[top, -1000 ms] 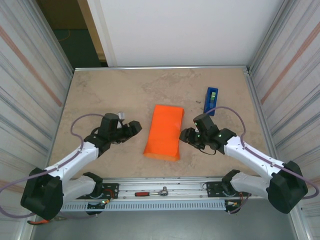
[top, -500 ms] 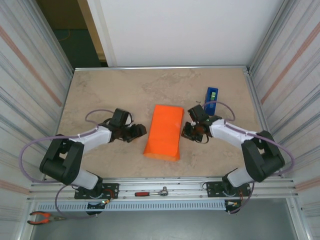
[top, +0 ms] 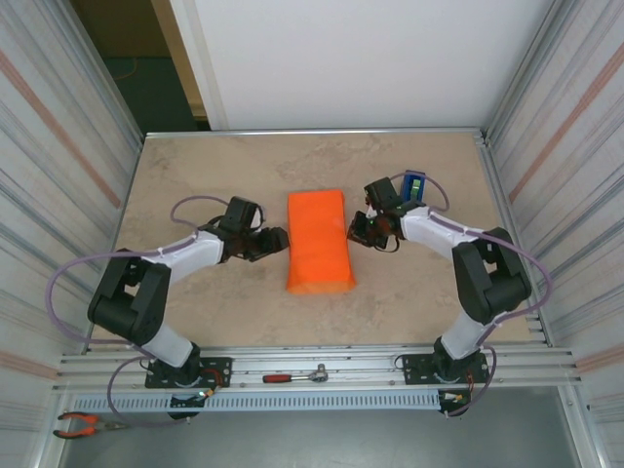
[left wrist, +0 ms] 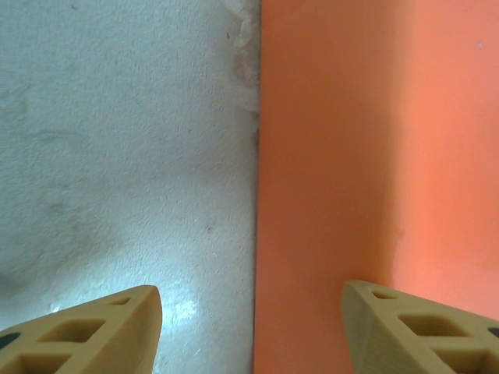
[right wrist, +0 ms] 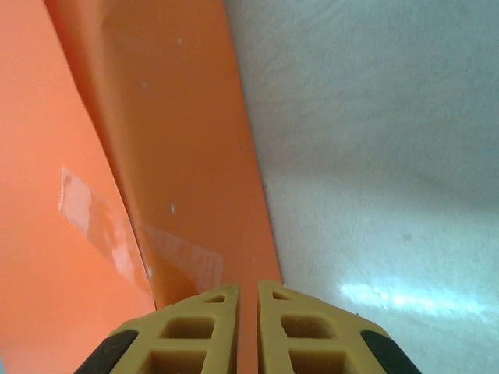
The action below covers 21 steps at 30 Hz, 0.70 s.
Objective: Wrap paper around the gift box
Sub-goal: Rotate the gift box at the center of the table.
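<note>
The orange paper (top: 318, 242) lies folded into a long flat package in the middle of the table; the pink gift box is hidden, presumably inside it. My left gripper (top: 278, 241) sits at the package's left edge, open, its fingers straddling that edge (left wrist: 251, 327) with one fingertip (left wrist: 413, 327) over the paper (left wrist: 374, 156). At the package's right edge my right gripper (top: 359, 229) is shut, its tips (right wrist: 248, 312) over the rim of the paper (right wrist: 156, 117). Clear tape strips (right wrist: 187, 261) hold a fold there.
A blue tape dispenser (top: 410, 187) stands just behind my right arm's wrist. The marble table (top: 195, 175) is walled by metal panels left and right. A ratchet wrench (top: 302, 374) lies on the front rail, and pliers (top: 83, 423) at the near left.
Both grippers have moved in toward the package from either side. The package has shifted away from the arms and turned from slanted to straight.
</note>
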Motion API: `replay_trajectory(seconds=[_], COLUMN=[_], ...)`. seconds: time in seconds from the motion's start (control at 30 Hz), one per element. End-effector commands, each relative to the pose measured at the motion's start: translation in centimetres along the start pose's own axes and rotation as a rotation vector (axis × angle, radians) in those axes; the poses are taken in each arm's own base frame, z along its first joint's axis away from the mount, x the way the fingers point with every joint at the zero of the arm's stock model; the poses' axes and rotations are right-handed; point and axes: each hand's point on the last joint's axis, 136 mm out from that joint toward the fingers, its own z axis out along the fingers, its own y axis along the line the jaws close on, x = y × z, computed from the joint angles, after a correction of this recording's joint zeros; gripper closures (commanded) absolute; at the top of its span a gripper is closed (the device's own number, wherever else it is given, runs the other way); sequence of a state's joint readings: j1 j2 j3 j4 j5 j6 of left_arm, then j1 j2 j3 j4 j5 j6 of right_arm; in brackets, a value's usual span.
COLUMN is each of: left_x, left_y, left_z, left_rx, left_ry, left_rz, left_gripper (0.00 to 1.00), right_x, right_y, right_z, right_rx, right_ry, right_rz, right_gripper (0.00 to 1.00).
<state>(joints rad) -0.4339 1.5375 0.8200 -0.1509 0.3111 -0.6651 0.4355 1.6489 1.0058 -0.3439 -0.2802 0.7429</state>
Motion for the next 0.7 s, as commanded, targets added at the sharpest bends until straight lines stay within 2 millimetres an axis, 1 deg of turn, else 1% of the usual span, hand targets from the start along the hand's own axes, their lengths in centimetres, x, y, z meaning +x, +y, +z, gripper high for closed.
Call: replay_trajectory(seconds=[0.0,0.1,0.17,0.23,0.33,0.47,0.67], left_x=[0.6,2.3,3.4,4.6,5.8,6.7,6.8], left_y=[1.1,2.4,3.1,3.7,3.9,3.4,1.4], left_z=[-2.2,-2.8,-2.9,-2.8,-2.2,-1.4,-0.3], left_rx=[-0.053,-0.086,-0.105,-0.124,-0.132,-0.139,-0.12], left_ry=[-0.028,-0.009,0.002,0.014,0.03,0.041,0.049], left_rz=[0.017,0.01,0.01,0.016,0.028,0.057,0.11], left_gripper=[0.4,0.49,0.54,0.56,0.57,0.57,0.54], right_x=[1.5,3.3,4.5,5.4,6.3,6.8,8.1], right_y=[-1.5,-3.1,-4.0,-4.5,-4.9,-4.6,-2.4], right_z=[-2.1,-2.9,-3.3,-3.6,-3.6,-2.6,-0.7], right_rx=[-0.033,-0.036,-0.028,-0.025,-0.041,-0.056,-0.065], right_ry=[0.015,0.035,0.048,0.054,0.059,0.071,0.1], right_rz=[-0.03,-0.043,-0.057,-0.067,-0.064,-0.061,-0.106], right_gripper=[0.86,0.86,0.86,0.86,0.86,0.86,0.89])
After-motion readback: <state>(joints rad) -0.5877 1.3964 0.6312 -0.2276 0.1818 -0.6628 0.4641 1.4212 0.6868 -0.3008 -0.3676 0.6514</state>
